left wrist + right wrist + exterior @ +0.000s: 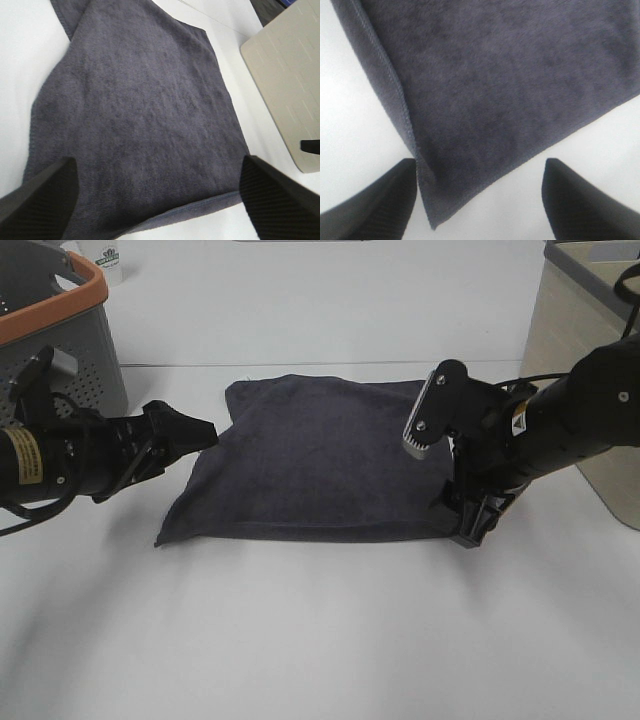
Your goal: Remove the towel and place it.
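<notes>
The dark charcoal-grey towel [320,460] lies flat on the white table [320,640], with its hemmed edges visible. My left gripper [203,432] is open at the towel's left edge, its jaws wide apart and holding nothing. The left wrist view shows the towel [140,115] spread out beyond that gripper [159,167]. My right gripper [468,525] points down at the towel's front right corner, open and empty. The right wrist view shows that corner and hem [485,90] between the spread fingers of the gripper [480,167].
A grey perforated basket with an orange rim [60,330] stands at the back left, behind my left arm. A beige box [580,370] stands at the right, close behind my right arm, and also shows in the left wrist view [285,75]. A white paper cup stands at the back.
</notes>
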Available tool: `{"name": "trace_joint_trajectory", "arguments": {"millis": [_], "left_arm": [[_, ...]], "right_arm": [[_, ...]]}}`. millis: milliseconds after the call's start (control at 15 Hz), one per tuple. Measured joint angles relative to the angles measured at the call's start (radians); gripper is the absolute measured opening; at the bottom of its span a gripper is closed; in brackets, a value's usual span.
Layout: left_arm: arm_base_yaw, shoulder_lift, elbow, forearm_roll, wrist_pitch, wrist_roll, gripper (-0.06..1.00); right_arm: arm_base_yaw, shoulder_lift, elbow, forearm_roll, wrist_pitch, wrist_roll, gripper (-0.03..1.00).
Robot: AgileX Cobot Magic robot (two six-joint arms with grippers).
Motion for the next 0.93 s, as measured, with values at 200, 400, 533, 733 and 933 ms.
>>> {"name": "trace_joint_trajectory", "arguments": {"millis": [200, 400, 533, 733, 933], "left_arm": [[0.000, -0.140, -0.075, 0.052, 0.295, -0.003, 0.82], [0.000, -0.203, -0.226, 0.154, 0.534, -0.003, 0.82], [0.000, -0.206, -0.335, 0.202, 0.669, 0.001, 0.81], [0.000, -0.206, -0.490, 0.177, 0.849, 0.142, 0.81], [0.000, -0.206, -0.614, -0.061, 1.021, 0.477, 0.81]], "right_arm": [[0.000, -0.105, 0.000, 0.076, -0.040, 0.015, 0.70], [0.000, -0.151, -0.035, 0.125, -0.067, 0.098, 0.70], [0.000, -0.158, -0.101, 0.138, -0.068, 0.178, 0.70], [0.000, -0.158, -0.259, 0.140, 0.013, 0.309, 0.70], [0.000, -0.153, -0.434, 0.094, 0.206, 0.399, 0.70]]}}
